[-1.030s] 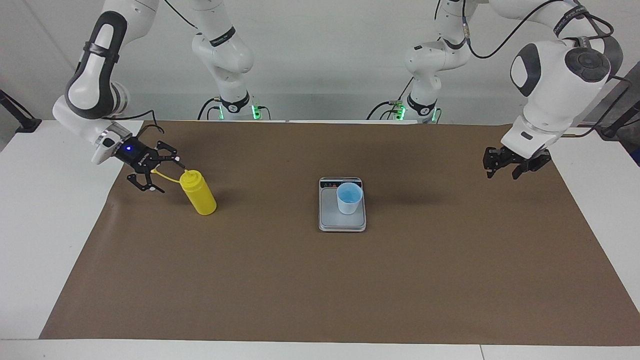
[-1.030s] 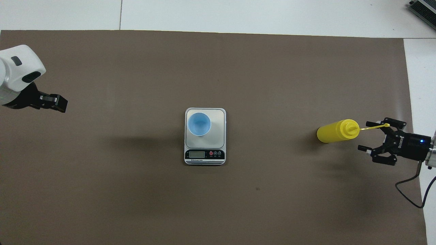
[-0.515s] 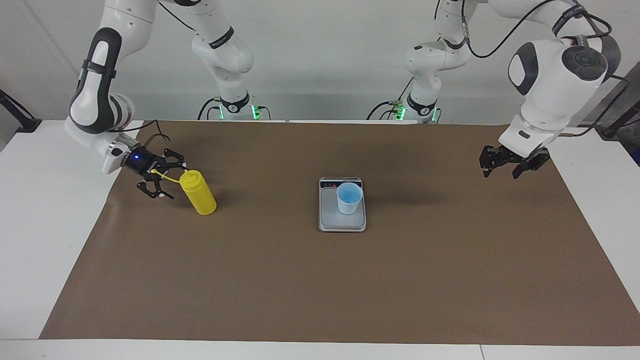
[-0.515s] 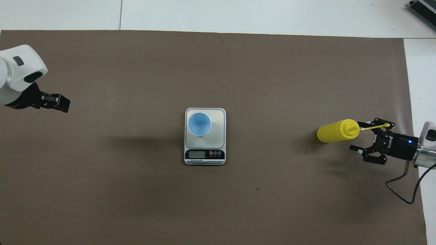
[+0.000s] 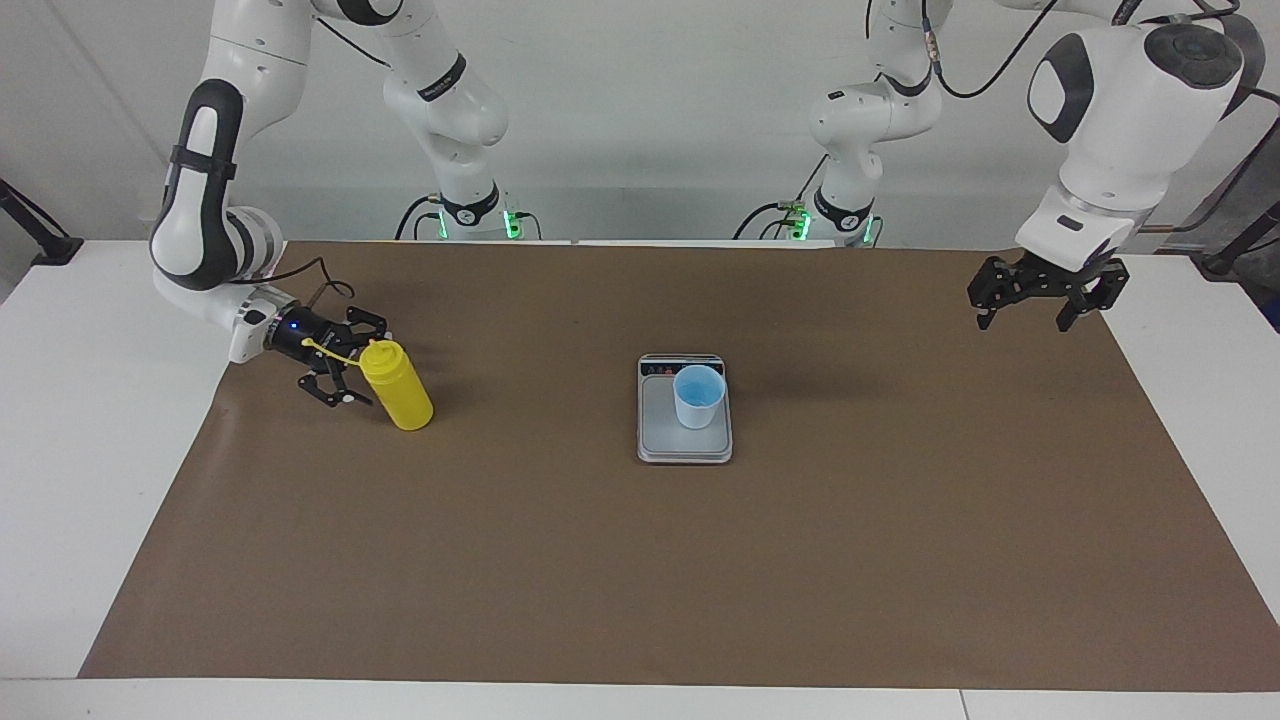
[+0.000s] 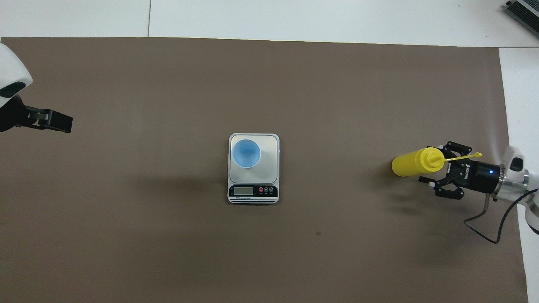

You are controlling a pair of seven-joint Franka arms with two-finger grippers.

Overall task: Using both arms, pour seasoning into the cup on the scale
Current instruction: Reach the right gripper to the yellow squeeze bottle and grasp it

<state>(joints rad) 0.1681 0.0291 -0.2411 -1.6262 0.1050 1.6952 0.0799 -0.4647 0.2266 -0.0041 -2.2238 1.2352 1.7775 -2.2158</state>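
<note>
My right gripper [image 5: 348,372] is low over the mat at my right arm's end of the table, lying sideways with its fingers spread wide and nothing in them yet; the seasoning bottle [image 5: 397,384] stands just beside the fingertips, upright, its thin cap strap [image 6: 462,157] trailing back over my wrist. I think the fingers are starting to flank the bottle's upper body, though from these angles I cannot say whether either one touches it. I come at it from the side so the nozzle stays free for pouring (a grip from above would block it). My left gripper [image 5: 1040,295] is rising, spread and empty, in the air over the mat's edge at the other end. The cup [image 5: 698,396] sits on the scale [image 5: 684,443] mid-table, well apart from the bottle, set there so the pour can be weighed. One bottle, one cup, one scale, two grippers.
</note>
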